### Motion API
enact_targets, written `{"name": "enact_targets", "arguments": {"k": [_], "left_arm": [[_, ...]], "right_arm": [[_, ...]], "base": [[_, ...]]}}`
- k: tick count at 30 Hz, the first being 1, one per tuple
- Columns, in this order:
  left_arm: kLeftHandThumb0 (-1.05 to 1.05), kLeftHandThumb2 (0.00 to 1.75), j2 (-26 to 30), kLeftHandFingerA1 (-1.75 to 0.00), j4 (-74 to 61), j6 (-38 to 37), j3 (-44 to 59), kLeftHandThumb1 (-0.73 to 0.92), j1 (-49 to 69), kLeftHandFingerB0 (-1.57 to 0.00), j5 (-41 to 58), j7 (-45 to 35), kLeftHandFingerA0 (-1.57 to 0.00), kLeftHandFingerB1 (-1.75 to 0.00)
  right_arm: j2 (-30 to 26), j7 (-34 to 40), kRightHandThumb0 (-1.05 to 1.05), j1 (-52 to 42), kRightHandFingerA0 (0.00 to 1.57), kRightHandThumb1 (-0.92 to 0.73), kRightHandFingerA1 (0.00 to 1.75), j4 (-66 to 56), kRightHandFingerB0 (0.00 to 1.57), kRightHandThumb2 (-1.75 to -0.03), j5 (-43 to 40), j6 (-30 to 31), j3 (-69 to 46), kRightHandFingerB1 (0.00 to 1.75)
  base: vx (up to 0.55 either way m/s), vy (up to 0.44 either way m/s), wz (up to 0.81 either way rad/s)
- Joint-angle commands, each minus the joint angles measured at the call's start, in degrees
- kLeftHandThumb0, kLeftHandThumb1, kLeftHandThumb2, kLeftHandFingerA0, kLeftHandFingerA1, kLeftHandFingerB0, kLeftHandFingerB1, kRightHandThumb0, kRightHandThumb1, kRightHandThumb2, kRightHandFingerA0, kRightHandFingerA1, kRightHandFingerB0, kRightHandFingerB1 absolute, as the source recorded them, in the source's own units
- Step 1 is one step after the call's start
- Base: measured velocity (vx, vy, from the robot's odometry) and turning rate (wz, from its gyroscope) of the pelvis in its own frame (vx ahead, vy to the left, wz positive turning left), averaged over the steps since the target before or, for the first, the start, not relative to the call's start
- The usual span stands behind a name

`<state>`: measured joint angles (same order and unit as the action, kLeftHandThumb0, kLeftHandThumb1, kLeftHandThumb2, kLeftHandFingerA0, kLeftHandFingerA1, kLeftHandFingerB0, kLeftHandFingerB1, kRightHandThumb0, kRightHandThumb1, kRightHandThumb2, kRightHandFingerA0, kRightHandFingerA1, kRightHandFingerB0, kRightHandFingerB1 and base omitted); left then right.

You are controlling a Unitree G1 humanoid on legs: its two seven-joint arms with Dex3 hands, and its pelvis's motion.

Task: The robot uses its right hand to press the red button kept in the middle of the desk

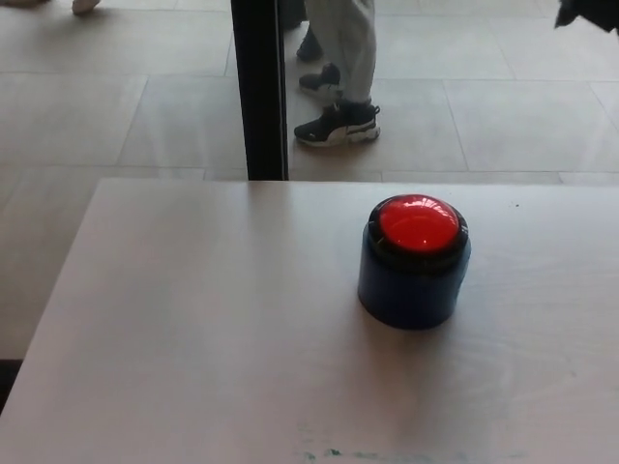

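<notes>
Only a small black shape shows of what seems to be the right robot hand (586, 14), cut off by the top right corner of the head view. So little of it is visible that I cannot tell whether it is apart, together or clamped on anything. It is well apart from the task's thing and touches nothing that can be seen.

The red button (417, 223) stands on the table (193, 319), right of the middle and nearer the far edge than the near one. Its glossy red dome faces up and sits in a black ring on top of a round dark blue base (411, 290), which stands upright and flat on the pale wood-grain surface. Nothing touches the button.

Beyond the far edge of the table a black post (259, 87) rises upright from the tiled floor (87, 97). Just right of the post are a person's legs (346, 39) in grey trousers, with a dark shoe (337, 126) with a white sole on the tiles.
</notes>
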<state>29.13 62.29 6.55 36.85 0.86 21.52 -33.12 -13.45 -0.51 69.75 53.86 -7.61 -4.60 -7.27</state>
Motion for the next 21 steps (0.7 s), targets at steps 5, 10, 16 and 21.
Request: {"name": "enact_targets", "arguments": {"k": [5,10,16,21], "left_arm": [[-0.67,0.61,1.37,-0.44,0.78,-1.51,-0.04,0.78,-0.08,-0.17,0.84,0.29,-0.23,-0.33],[-0.68,0.62,1.41,-0.46,0.39,-1.80,-0.38,0.77,0.09,-0.18,0.72,0.04,-0.23,-0.34],[-0.69,0.62,1.71,-0.46,0.84,-2.15,-0.67,0.77,-0.05,-0.16,0.54,-0.06,-0.23,-0.34],[-0.71,0.95,1.89,-0.53,0.99,-3.17,-1.61,0.62,-0.08,-0.08,-0.15,-0.11,-0.18,-0.44]], "right_arm": [[4.15,-4.14,-0.16,-2.27,1.01,-0.43,1.75,3.14,0.82,-1.39,3.36,-0.57,4.61,1.56],[6.44,-4.17,-0.20,-3.98,0.95,-0.41,1.75,3.06,0.77,-1.42,4.51,1.24,6.54,1.66],[7.20,-3.90,-0.19,-6.01,0.91,-0.40,1.75,3.46,0.77,-1.38,5.80,1.89,7.63,1.66],[7.49,-3.10,-0.21,-7.22,0.93,-0.42,1.75,4.91,0.77,-1.34,7.19,2.00,8.39,1.63]], "base": [[0.00,0.000,0.00],[0.00,0.000,0.00],[0.00,0.000,0.00],[0.00,0.000,0.00]]}}
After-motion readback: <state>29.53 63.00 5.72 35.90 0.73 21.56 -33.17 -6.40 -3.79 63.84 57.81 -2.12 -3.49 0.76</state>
